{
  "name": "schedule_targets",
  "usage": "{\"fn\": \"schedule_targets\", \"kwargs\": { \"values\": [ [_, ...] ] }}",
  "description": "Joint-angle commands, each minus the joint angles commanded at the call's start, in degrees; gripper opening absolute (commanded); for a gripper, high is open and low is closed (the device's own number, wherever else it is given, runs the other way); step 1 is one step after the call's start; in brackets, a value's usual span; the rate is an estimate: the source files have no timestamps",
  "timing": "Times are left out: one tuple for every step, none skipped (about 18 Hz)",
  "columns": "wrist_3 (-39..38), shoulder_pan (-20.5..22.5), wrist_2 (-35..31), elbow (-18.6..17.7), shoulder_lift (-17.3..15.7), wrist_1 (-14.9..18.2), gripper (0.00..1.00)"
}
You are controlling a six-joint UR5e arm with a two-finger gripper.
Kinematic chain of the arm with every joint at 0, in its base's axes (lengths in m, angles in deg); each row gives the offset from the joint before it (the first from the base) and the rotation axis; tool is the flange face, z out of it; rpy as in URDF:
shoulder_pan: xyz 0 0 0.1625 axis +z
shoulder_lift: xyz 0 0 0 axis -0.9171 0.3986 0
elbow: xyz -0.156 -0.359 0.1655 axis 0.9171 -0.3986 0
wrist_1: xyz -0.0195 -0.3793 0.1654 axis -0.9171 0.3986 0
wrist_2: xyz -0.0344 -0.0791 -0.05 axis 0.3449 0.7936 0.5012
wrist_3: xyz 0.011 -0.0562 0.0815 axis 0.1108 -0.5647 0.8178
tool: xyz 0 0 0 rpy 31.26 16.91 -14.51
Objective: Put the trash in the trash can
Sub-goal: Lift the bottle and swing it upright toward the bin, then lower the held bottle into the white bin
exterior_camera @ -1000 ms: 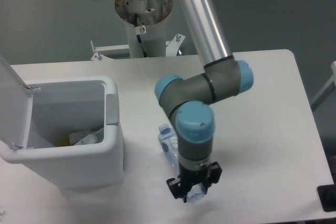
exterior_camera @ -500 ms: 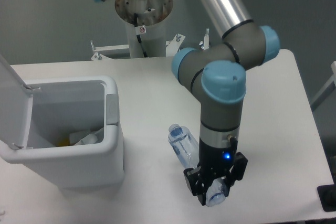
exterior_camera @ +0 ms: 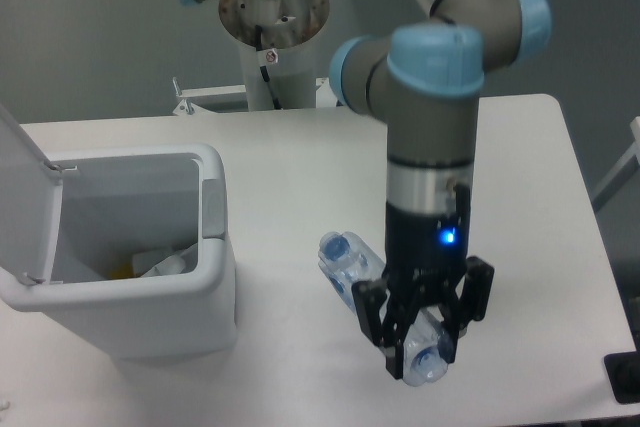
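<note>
My gripper [exterior_camera: 424,339] is shut on the clear blue-tinted plastic bottle [exterior_camera: 352,265], gripping it near one end. The bottle lies slanted, its other end pointing up-left toward the trash can [exterior_camera: 150,322]. The bottle looks raised well above the white table [exterior_camera: 520,167], right of the can. The white boxy can stands at the left with its lid [exterior_camera: 22,182] swung open and a grey tab [exterior_camera: 213,208] on its rim. Inside it lies a crumpled white wrapper [exterior_camera: 165,263].
The arm's pedestal [exterior_camera: 272,37] stands behind the table's far edge. A black object [exterior_camera: 625,377] sits off the table's front right corner. The table's front edge runs just below the gripper.
The arm has risen and shifted to the right, and the bottle has come along in the gripper, off its earlier spot beside the can.
</note>
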Motion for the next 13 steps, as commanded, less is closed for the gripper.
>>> {"fn": "schedule_targets", "kwargs": {
  "values": [
    [-0.17,-0.35,0.53,-0.09,-0.88,0.0,0.55],
    [-0.79,-0.53,0.8,-0.09,-1.5,-0.09,0.55],
    [-0.88,-0.7,0.8,-0.09,-2.2,-0.09,0.55],
    [-0.97,-1.05,0.8,0.0,-2.99,-0.26,0.55],
    [-0.97,-1.75,1.06,0.0,-3.69,-0.44,0.55],
    [-0.97,-2.8,1.24,0.0,-4.05,-0.61,0.55],
    [-1.05,-3.6,1.24,-0.17,-4.49,-0.62,0.55],
    [-1.06,-4.39,1.24,-0.52,-5.1,-0.62,0.55],
    [-1.06,-5.96,1.24,-0.88,-5.45,-0.62,0.55],
    [-0.79,-7.46,1.24,-1.4,-5.55,-0.62,0.55],
    [-0.79,-8.52,1.24,-1.67,-5.72,-0.62,0.55],
    [-0.7,-9.74,1.15,-2.19,-5.9,-0.62,0.55],
    [-0.7,-11.06,1.15,-2.81,-5.9,-0.62,0.55]
  ]
}}
